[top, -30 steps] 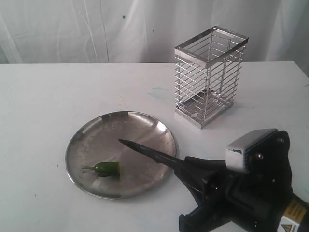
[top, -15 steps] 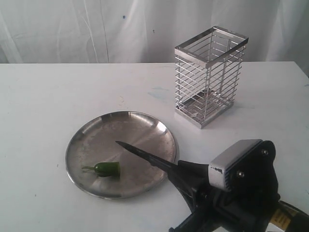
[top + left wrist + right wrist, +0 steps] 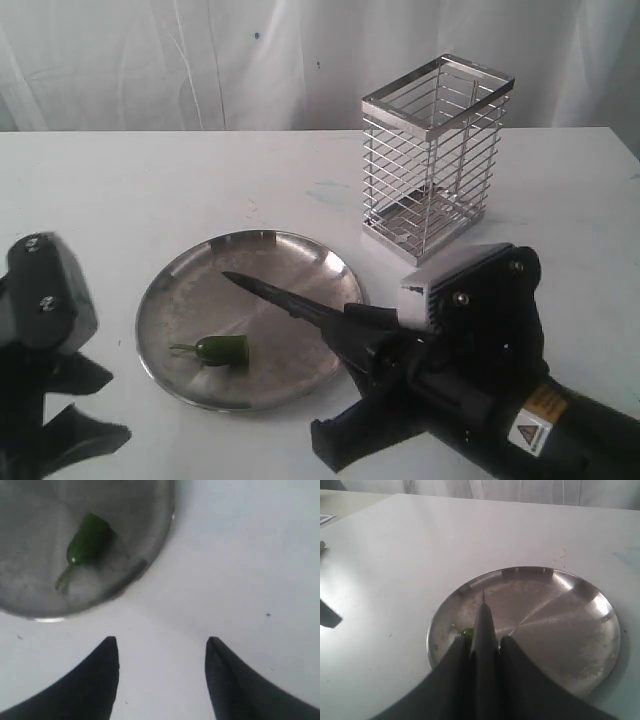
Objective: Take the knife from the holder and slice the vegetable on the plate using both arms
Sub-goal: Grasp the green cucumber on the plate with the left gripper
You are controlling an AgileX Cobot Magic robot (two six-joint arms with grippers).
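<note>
The right claw (image 3: 362, 335) is gripping the knife (image 3: 285, 298), its blade angling over the plate (image 3: 190, 290). The chili (image 3: 222, 348) is lying on the plate's front part. The left claw (image 3: 162, 680) is hovering wide open beside the plate's rim.
</note>
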